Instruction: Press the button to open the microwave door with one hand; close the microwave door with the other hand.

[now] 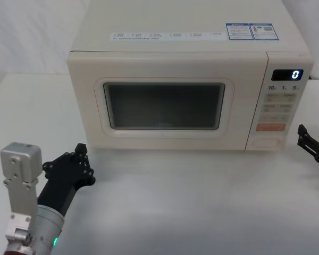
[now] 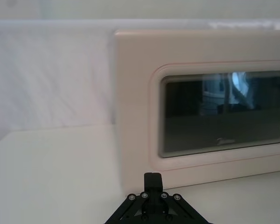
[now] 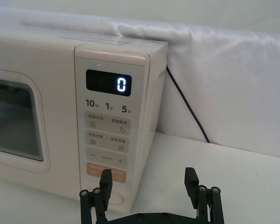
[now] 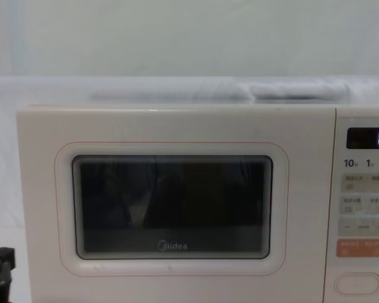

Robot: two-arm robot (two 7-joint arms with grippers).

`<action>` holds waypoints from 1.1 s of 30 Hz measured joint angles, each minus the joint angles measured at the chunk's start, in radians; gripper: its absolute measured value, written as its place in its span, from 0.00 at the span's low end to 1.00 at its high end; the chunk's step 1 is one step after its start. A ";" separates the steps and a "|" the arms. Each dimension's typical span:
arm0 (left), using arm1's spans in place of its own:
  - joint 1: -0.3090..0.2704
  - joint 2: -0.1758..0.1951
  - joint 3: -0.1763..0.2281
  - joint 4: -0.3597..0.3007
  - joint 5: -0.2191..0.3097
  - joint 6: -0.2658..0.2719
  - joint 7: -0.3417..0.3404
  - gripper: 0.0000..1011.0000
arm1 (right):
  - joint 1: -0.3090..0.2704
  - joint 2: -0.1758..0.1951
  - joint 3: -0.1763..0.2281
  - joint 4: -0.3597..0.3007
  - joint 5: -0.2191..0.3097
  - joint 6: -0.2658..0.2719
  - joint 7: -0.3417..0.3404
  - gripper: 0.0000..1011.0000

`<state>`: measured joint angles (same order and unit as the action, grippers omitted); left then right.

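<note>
The cream-white microwave stands at the back of the table with its door shut flat. The door's dark window shows in the left wrist view and in the chest view. At the foot of the control panel sits the oval button, also seen low right in the chest view. My right gripper hovers open just right of the panel. In its wrist view the right gripper has one finger partly covering the button. My left gripper is shut, low in front of the door's left corner.
The display reads 0, with an orange key just above the button. A black cable runs down the white backdrop behind the oven's right side. White table stretches open in front of the oven.
</note>
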<state>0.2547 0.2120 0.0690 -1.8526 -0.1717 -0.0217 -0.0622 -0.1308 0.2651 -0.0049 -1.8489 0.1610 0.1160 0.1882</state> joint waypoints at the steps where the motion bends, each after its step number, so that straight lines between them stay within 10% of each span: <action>1: -0.002 -0.004 -0.008 0.008 0.000 0.000 0.000 0.00 | 0.000 0.000 0.000 0.000 0.000 0.000 0.000 0.99; 33: -0.071 -0.071 -0.098 0.128 0.001 0.018 -0.018 0.00 | 0.000 0.000 0.000 0.000 0.000 0.000 0.000 0.99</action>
<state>0.1834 0.1412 -0.0292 -1.7250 -0.1706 -0.0040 -0.0801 -0.1308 0.2651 -0.0049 -1.8489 0.1609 0.1160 0.1882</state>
